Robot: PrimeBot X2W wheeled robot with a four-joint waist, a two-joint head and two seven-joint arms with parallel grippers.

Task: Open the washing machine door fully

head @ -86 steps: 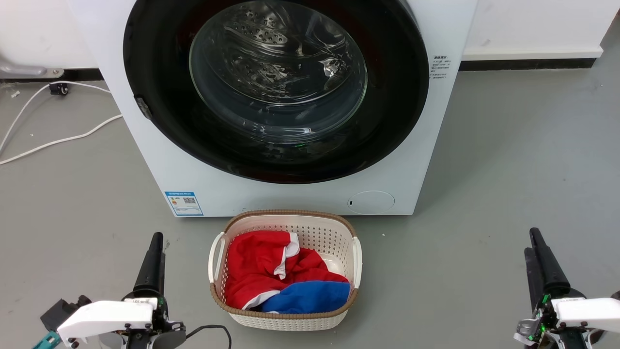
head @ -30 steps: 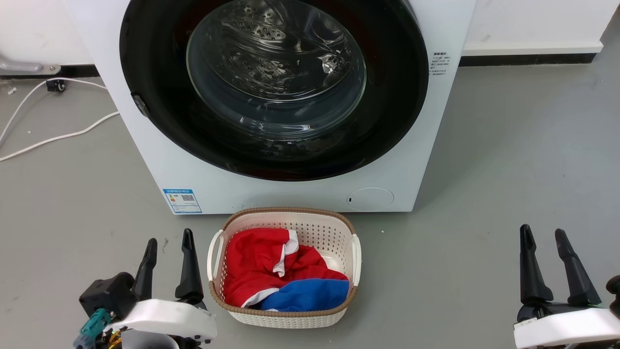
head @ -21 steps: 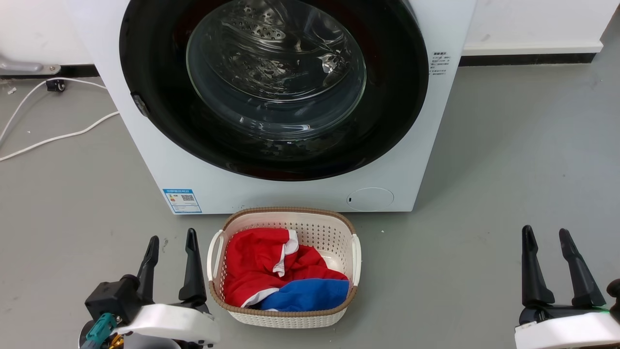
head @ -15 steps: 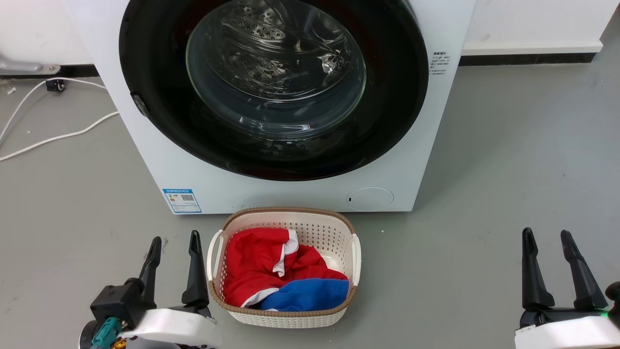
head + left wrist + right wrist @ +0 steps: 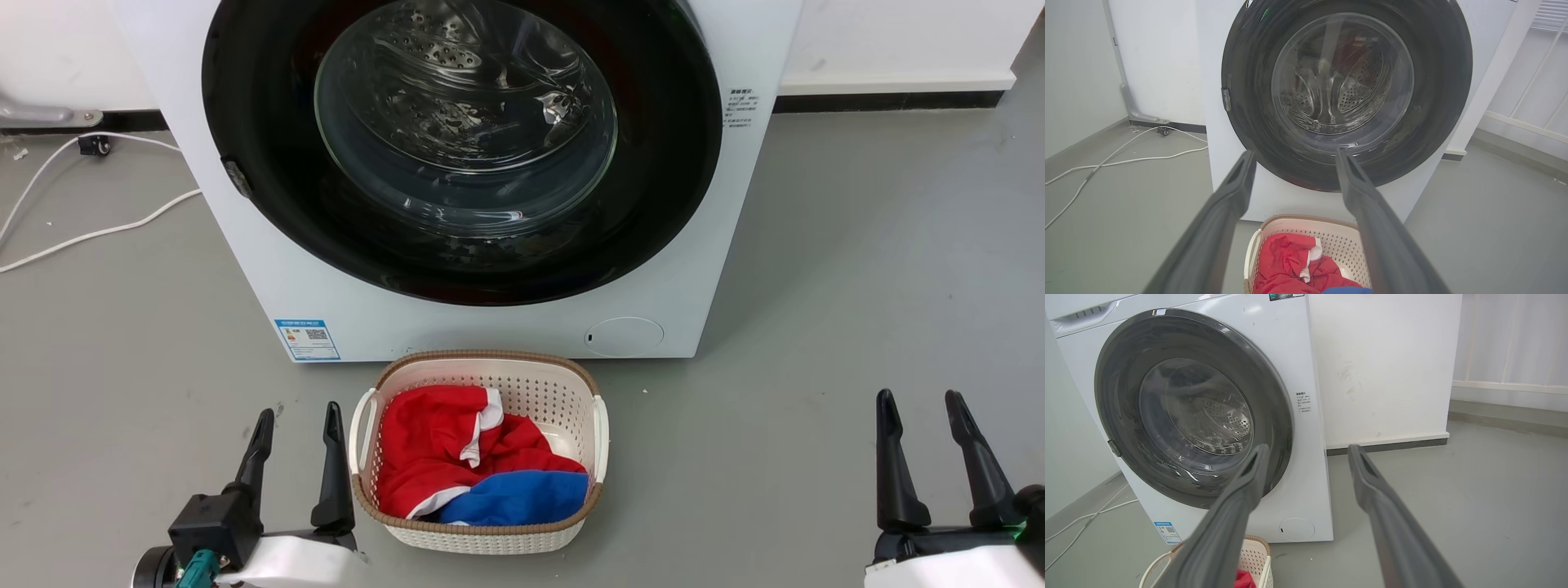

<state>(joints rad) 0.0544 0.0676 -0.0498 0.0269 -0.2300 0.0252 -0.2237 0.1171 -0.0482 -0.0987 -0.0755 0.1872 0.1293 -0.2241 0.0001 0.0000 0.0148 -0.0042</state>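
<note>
The white washing machine [image 5: 498, 327] [image 5: 1216, 134] [image 5: 1306, 465] stands straight ahead. Its round washing machine door [image 5: 269, 122] [image 5: 1249, 49] [image 5: 1118, 371], black-rimmed with a bulging glass centre, lies flush against the front, with a small latch tab on its left edge. My left gripper [image 5: 298, 418] [image 5: 1292, 157] is open near the floor at lower left, well short of the door. At lower right my right gripper [image 5: 918, 404] [image 5: 1306, 451] is open too, with nothing between its fingers.
A cream laundry basket [image 5: 482, 535] [image 5: 1331, 226] [image 5: 1259, 553] with red and blue clothes sits on the grey floor just before the machine, between my grippers. White cables [image 5: 106, 233] [image 5: 1126, 161] trail over the floor to the left. A wall [image 5: 1384, 367] runs behind.
Both grippers have stayed open. Over the last second the left gripper drifted slightly right and down; the right one barely shifted. The door has not moved.
</note>
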